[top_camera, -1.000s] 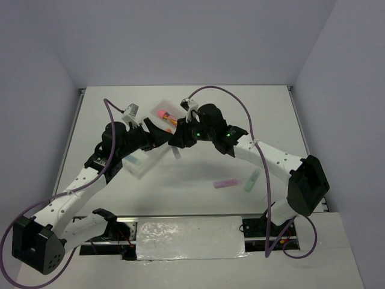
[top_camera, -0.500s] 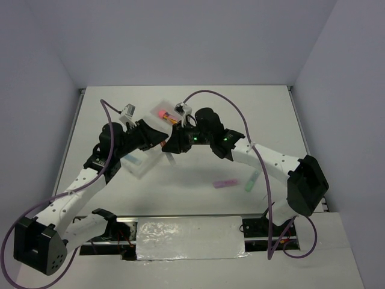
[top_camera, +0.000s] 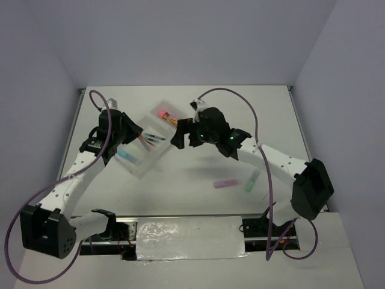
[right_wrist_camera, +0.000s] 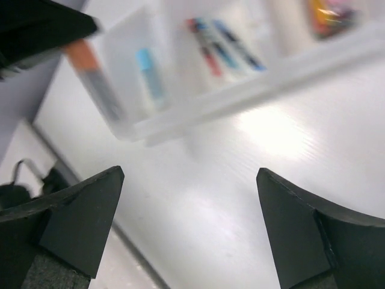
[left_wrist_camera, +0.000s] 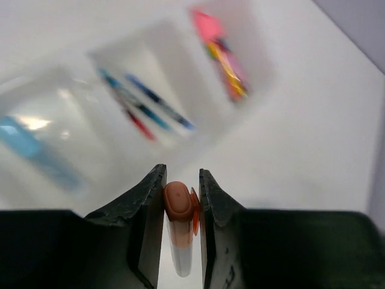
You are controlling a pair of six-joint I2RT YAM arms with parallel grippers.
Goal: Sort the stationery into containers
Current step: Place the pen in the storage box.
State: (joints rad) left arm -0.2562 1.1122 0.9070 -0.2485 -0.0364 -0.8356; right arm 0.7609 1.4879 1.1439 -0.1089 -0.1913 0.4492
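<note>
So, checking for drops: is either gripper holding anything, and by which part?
Left gripper pinches the orange-tipped grey piece at its orange end. Right gripper is open, empty.

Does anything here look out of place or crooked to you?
The white tray sits slanted to the edges of the table rather than square with them. A purple bar and a green bar lie loose on the table, well off to the tray's right, outside any compartment.
</note>
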